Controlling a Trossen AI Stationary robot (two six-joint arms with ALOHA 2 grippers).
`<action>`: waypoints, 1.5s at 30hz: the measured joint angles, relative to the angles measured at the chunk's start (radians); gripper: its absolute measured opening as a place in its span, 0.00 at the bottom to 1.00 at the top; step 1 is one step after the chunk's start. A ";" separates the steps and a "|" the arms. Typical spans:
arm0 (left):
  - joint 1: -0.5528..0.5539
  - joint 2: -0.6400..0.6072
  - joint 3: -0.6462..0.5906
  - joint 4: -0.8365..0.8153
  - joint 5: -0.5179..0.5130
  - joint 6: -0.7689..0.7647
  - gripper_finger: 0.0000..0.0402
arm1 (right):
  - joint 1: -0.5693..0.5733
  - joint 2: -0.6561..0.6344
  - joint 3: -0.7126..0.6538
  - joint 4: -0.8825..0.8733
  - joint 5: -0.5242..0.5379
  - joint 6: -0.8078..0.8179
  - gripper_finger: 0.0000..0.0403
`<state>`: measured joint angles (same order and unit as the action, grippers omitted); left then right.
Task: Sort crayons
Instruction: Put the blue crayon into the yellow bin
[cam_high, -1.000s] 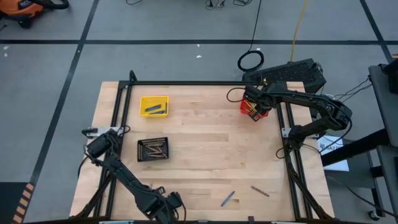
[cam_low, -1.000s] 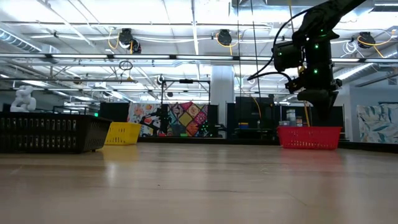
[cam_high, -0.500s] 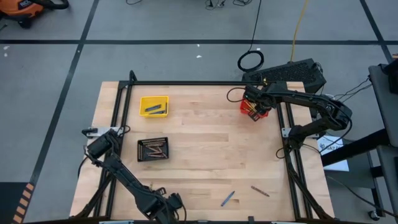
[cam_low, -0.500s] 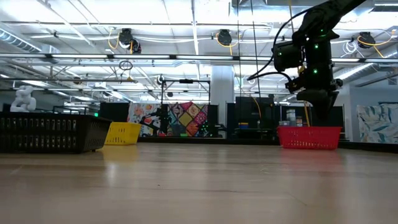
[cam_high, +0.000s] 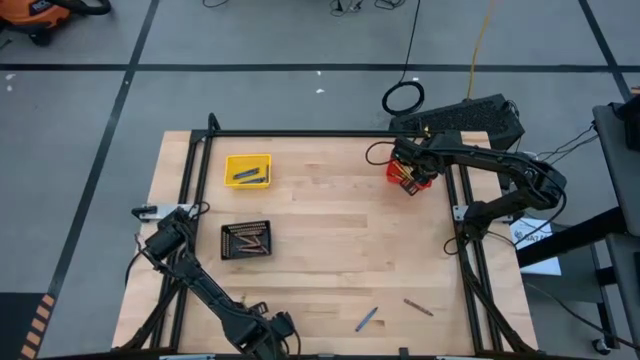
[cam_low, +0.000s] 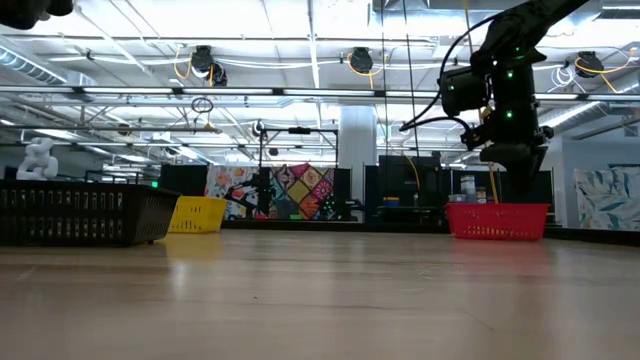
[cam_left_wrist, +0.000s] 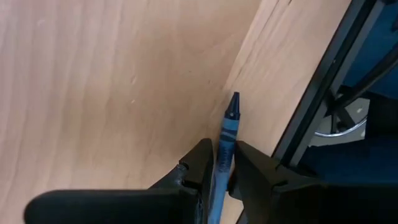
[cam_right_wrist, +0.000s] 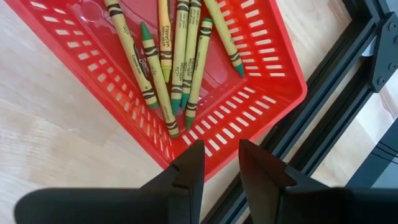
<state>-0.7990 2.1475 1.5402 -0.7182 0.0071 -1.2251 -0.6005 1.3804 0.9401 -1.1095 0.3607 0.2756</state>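
My left gripper (cam_left_wrist: 221, 163) (cam_high: 282, 328) is part open around a blue crayon (cam_left_wrist: 229, 124) at the table's near left, beside the black frame rail (cam_left_wrist: 323, 81). My right gripper (cam_right_wrist: 221, 163) (cam_high: 410, 168) (cam_low: 510, 152) hangs open over the red basket (cam_right_wrist: 261, 106) (cam_low: 497, 220), which holds several yellow-green crayons (cam_right_wrist: 177, 56). A blue crayon (cam_high: 366, 319) and a brown crayon (cam_high: 418, 307) lie flat on the wood near the front edge. My left gripper does not yet pinch the blue crayon's paper-wrapped shaft (cam_left_wrist: 225, 148) between its two fingers. The fingers come steeply from above and lie along the crayon. Its pointed end (cam_left_wrist: 234, 102) sticks out past the fingertips toward the wood; its back end is hidden between the fingers. Whether the point touches the table, I cannot tell.
A yellow basket (cam_high: 248, 169) with blue crayons stands at the far left. A black basket (cam_high: 246, 240) with brown crayons stands nearer the left edge. Black frame rails (cam_high: 470, 260) run along the table's sides and back.
My left gripper has sunk a little toward the table over the blue crayon. A dark part of that arm has come into the low view's upper left corner.
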 joint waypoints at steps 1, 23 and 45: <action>0.000 0.003 0.000 -0.003 -0.001 0.000 0.18 | 0.000 0.000 0.000 0.000 0.000 0.000 0.22; 0.011 0.046 0.011 -0.060 0.010 0.047 0.02 | 0.000 0.000 0.000 0.039 -0.155 -0.008 0.22; 0.073 -0.121 0.027 -0.227 -0.044 0.235 0.01 | 0.000 0.000 0.000 0.060 -0.153 -0.026 0.22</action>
<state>-0.7256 2.0261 1.5673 -0.9456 -0.0369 -0.9906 -0.6005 1.3804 0.9401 -1.0494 0.2073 0.2493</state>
